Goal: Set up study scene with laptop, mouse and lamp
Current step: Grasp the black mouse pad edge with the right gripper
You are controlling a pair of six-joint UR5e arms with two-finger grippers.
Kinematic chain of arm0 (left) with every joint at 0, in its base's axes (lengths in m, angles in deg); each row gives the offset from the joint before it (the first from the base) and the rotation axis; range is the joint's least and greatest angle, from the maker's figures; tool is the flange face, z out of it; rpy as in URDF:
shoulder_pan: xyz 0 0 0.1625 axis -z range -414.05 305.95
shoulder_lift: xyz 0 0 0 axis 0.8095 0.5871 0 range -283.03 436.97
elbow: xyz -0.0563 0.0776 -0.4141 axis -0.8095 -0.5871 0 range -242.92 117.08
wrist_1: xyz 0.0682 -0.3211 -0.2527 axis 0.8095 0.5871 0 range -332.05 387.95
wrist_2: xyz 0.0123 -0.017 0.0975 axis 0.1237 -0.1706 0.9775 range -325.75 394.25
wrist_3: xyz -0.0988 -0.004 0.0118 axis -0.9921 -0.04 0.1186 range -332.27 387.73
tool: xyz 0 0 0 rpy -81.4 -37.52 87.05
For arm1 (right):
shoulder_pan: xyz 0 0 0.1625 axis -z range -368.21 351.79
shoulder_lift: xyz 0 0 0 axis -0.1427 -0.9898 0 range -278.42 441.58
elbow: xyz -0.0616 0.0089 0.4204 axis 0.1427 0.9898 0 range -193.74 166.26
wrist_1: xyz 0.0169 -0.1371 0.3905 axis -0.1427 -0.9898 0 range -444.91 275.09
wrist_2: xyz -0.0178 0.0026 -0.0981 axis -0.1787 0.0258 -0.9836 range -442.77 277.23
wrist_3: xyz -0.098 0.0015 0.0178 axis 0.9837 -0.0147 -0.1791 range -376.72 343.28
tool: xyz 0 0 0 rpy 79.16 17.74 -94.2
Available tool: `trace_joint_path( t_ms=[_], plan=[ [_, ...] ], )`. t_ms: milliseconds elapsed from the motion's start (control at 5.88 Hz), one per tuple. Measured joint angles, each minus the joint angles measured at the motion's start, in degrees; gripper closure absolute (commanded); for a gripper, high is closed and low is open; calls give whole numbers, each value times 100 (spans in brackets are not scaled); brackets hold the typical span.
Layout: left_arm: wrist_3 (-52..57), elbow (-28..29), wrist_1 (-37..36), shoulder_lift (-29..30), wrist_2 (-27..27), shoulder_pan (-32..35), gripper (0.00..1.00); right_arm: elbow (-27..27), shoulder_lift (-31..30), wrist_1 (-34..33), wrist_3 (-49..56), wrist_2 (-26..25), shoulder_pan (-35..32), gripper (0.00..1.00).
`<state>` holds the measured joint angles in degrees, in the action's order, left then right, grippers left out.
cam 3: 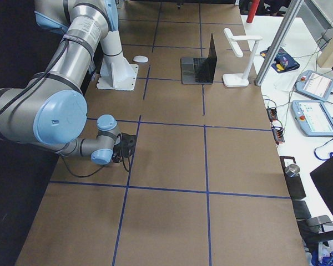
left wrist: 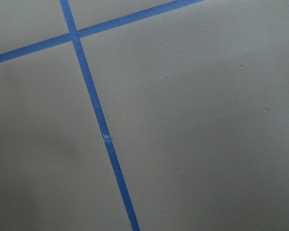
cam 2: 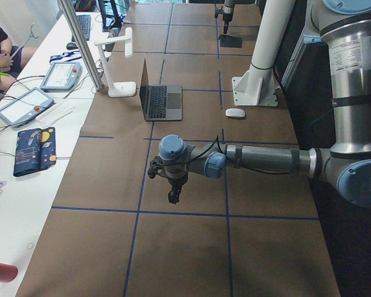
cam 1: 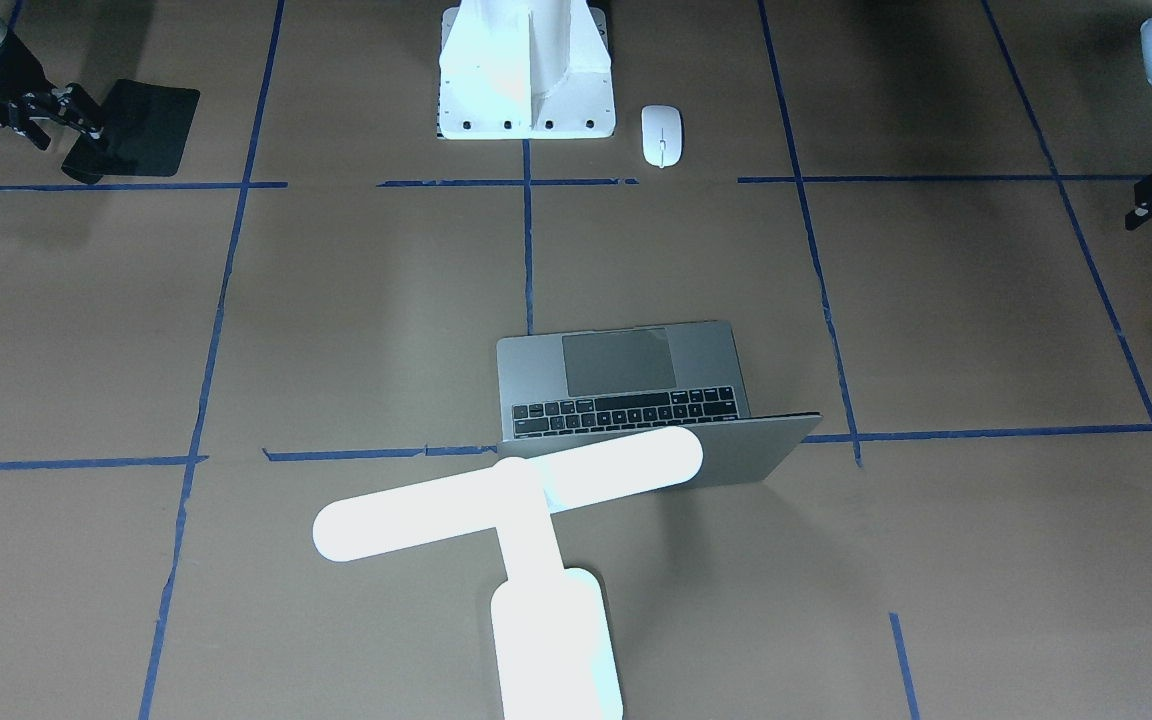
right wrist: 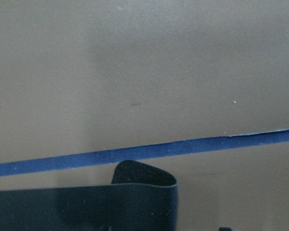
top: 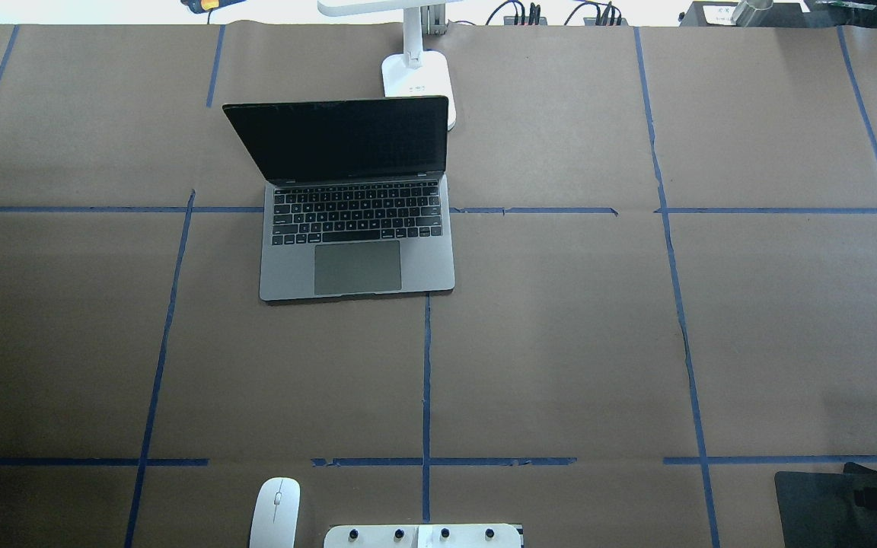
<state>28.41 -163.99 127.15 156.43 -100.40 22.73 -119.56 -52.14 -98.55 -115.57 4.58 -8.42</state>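
The laptop stands open left of the table's middle, its screen dark; it also shows in the front view. The lamp stands just behind its lid, and its bar head overlaps the lid in the front view. The mouse lies at the near edge beside the pedestal, also in the front view. My right gripper is closing on the edge of a flat black pad, whose edge curls up in the right wrist view. My left gripper hangs over bare table, far from all three; it is open.
The white bolted pedestal stands at the near middle edge. Blue tape lines mark a grid on the brown table. Tablets and cables lie on the white bench beyond the far edge, behind a metal post.
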Motion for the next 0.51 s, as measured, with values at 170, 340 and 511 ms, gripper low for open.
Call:
trace_joint_path(
  t_ms=[170, 340, 511],
  plan=[
    [7, -4, 2, 0, 0, 18, 0, 0, -26, 139, -91, -19, 26, 70],
    [15, -15, 2, 0, 0, 43, 0, 4, -19, 192, -139, -24, 38, 68],
    [19, -29, 2, 0, -3, 59, 0, 13, -2, 207, -166, -25, 53, 67]
  ],
)
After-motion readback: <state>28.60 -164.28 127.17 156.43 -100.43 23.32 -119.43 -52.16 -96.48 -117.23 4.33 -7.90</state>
